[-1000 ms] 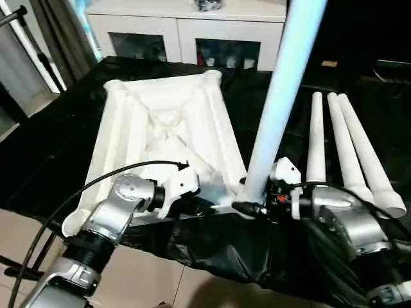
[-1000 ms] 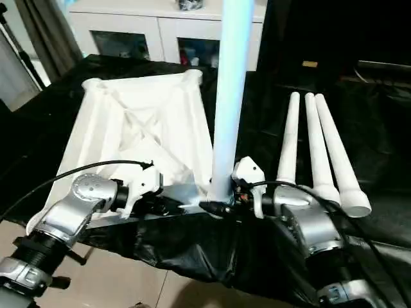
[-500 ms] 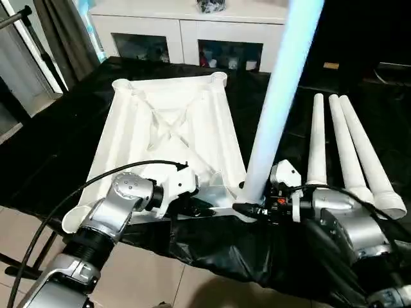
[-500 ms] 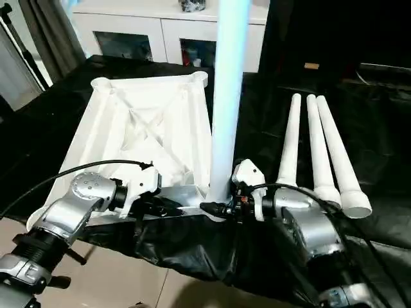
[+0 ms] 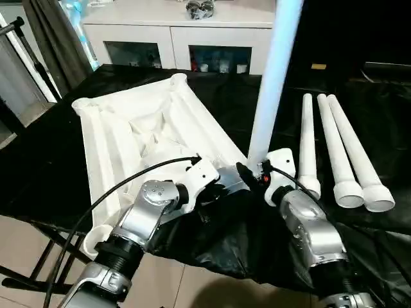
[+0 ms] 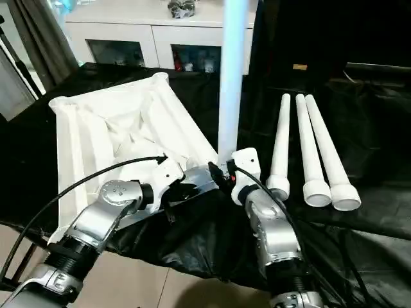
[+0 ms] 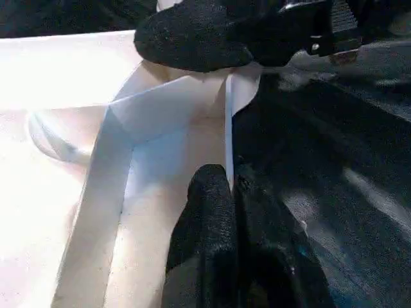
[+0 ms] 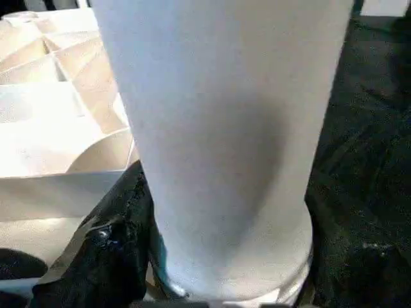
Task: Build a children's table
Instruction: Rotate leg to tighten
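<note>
Left wrist view: the left gripper (image 7: 230, 212) is pinching the thin rim wall of the tabletop (image 5: 138, 131) with its two black fingers (image 7: 205, 218) pressed together on the plastic. This grip is probably bracing the tabletop near its corner socket so that it does not slide on the black cloth (image 5: 58, 135) while a leg is being fitted.

In the right wrist view, the right gripper (image 5: 252, 174) is closing around the base of the upright leg (image 5: 273, 77), a black finger (image 8: 106, 256) lying against the tube just above its lower end. In the left eye view this leg is standing vertically at centre frame, its lower end meeting the near right corner of the tabletop; holding it low is likely giving the best control for seating it in the socket. Whether it is fully seated cannot be told.

The tabletop is lying underside up, ribs exposed, in the left centre of the frame.

Count: one tabletop; four legs, one upright in the gripper and three spare legs (image 5: 337, 154) lying side by side on the cloth at right, flared ends toward the robot. A white cabinet (image 5: 173, 32) is standing at the upper edge.
</note>
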